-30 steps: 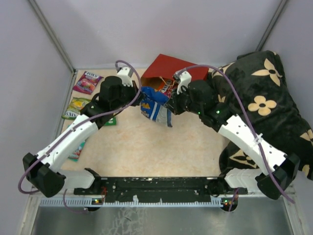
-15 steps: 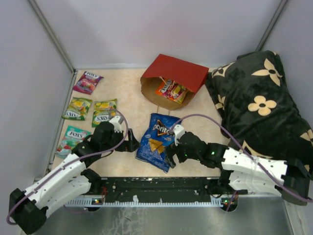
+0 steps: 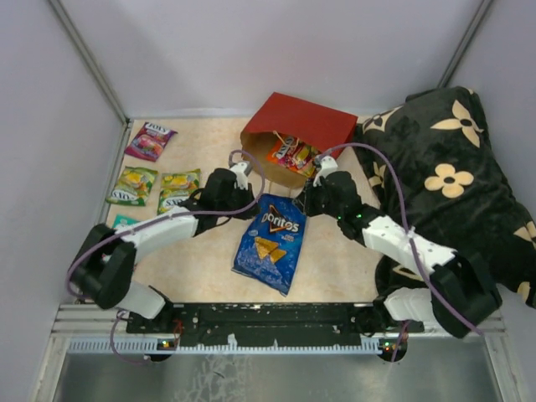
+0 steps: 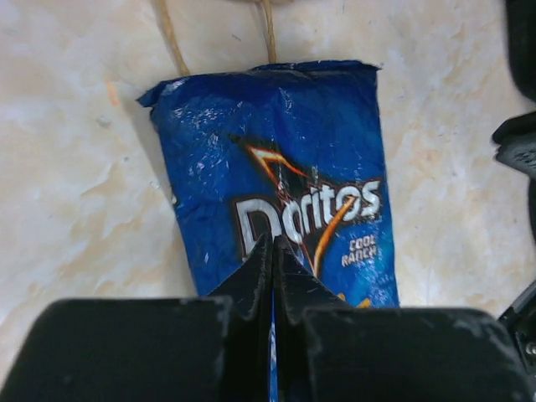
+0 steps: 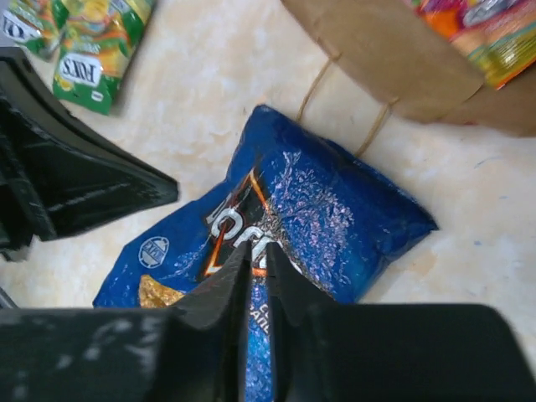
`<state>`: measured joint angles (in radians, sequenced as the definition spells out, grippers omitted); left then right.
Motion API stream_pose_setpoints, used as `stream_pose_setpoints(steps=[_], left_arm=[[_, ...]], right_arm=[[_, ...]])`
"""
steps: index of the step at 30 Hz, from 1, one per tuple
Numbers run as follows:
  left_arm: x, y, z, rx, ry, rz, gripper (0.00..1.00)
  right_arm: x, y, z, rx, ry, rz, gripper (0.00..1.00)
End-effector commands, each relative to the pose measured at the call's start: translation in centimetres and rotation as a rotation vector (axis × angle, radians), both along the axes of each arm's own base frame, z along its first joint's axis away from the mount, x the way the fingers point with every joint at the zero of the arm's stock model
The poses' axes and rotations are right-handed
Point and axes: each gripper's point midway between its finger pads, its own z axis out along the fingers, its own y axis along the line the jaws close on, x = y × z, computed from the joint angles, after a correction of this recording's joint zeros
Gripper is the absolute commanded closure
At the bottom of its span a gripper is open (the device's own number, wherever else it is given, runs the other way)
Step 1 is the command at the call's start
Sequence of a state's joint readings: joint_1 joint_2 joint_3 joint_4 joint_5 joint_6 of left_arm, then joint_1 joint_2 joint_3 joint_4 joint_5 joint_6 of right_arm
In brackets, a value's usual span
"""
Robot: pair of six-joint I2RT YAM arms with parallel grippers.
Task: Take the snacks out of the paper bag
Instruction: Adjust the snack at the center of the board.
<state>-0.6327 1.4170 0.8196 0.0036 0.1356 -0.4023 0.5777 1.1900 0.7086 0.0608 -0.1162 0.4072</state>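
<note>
The red paper bag (image 3: 303,122) lies on its side at the back, mouth toward me, with colourful snack packets (image 3: 293,153) inside. The blue Doritos bag (image 3: 270,244) lies flat on the table in front of it. My left gripper (image 3: 249,203) hovers over the chip bag's top left corner and is shut (image 4: 273,239) on nothing. My right gripper (image 3: 305,203) hovers over its top right corner, its jaws (image 5: 257,248) nearly together, only a thin slit between them, holding nothing. Both wrist views look down on the Doritos bag (image 4: 285,159) (image 5: 335,209).
Fox's packets lie along the left: purple (image 3: 149,140), two green (image 3: 131,186) (image 3: 177,191), and a teal one (image 3: 124,222) partly behind my left arm. A black flowered cushion (image 3: 444,176) fills the right side. Twine handles (image 5: 314,88) trail from the paper bag (image 5: 377,50).
A second ago both grippers held the Doritos bag at the paper bag's mouth. They carried it forward, let it go on the table, then moved back toward the paper bag with jaws closed.
</note>
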Motion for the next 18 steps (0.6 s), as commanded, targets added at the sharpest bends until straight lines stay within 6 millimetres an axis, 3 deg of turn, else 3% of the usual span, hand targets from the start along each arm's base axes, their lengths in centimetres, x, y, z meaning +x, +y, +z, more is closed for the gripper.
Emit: stream_pose_setpoints(steps=[1, 2, 5, 10, 14, 17, 18], left_arm=[[2.0, -3.5, -1.0, -0.077, -0.058, -0.093, 1.0], [2.2, -3.5, -2.6, -0.059, -0.039, -0.087, 1.0], [2.0, -2.6, -6.8, -0.006, 0.006, -0.056, 1.0], [0.9, -0.6, -10.5, 0.046, 0.045, 0.001, 1.0], [1.3, 0.9, -11.5, 0.121, 0.049, 0.06, 1.0], [1.5, 1.7, -10.6, 0.154, 0.032, 0.086, 1.0], [1.6, 1.9, -9.5, 0.148, 0.01, 0.09, 1.0]], right_arm=[[2.2, 3.2, 0.7, 0.092, -0.06, 0.086, 0.96], [2.4, 3.4, -0.5, 0.091, -0.038, 0.087, 1.0], [2.4, 3.4, -4.7, 0.086, 0.056, 0.069, 1.0], [1.9, 1.9, -9.2, 0.046, 0.147, -0.008, 1.0], [1.6, 1.0, -11.6, 0.022, 0.212, -0.045, 1.0], [1.8, 0.8, -11.1, 0.011, 0.213, -0.051, 1.0], [1.8, 0.8, -10.5, 0.013, 0.202, -0.046, 1.0]])
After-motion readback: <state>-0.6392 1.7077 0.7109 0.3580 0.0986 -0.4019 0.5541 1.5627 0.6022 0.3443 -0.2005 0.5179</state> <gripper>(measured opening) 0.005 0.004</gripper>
